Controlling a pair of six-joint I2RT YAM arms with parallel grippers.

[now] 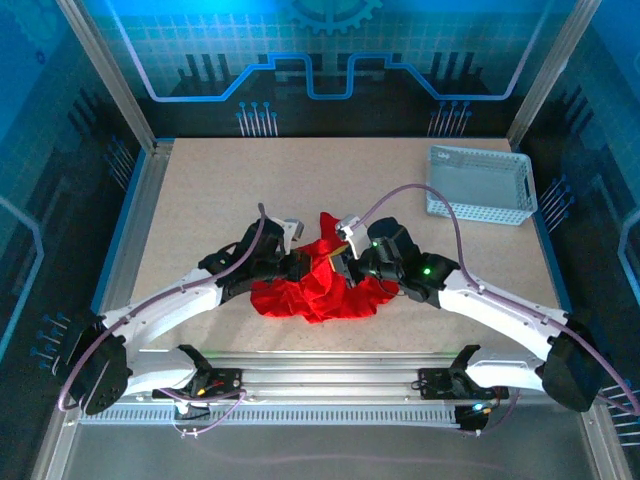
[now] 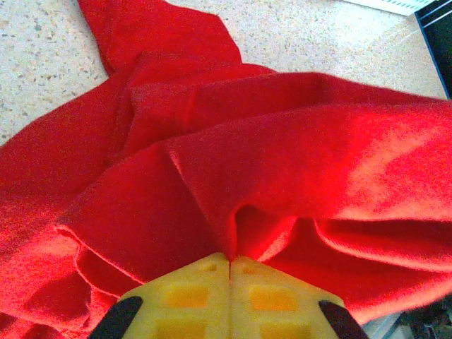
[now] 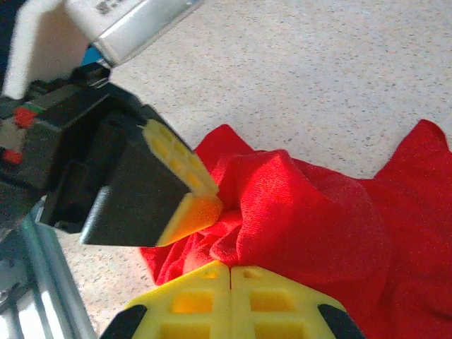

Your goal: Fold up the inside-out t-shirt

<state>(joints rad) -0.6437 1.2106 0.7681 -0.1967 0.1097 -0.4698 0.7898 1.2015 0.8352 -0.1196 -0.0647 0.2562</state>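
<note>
Top external: L fingers [image 1: 313,267] + R fingers [image 1: 341,264] tight on red t-shirt [image 1: 318,297].

Saw a plain bright red t-shirt [image 1: 315,290], no print. The table [image 1: 250,190] was beige with fine dark speckle. The basket [image 1: 480,185] was white with mesh-pattern walls. The left gripper [image 2: 231,258] and right gripper [image 3: 231,267] had yellow fingers [image 2: 198,289] with a square-pocket grid, on black housings. The arms [image 1: 170,300] were white and black, the cables [image 1: 412,188] mauve. The back wall [image 1: 320,60] was blue with a circuit-line pattern.
</note>
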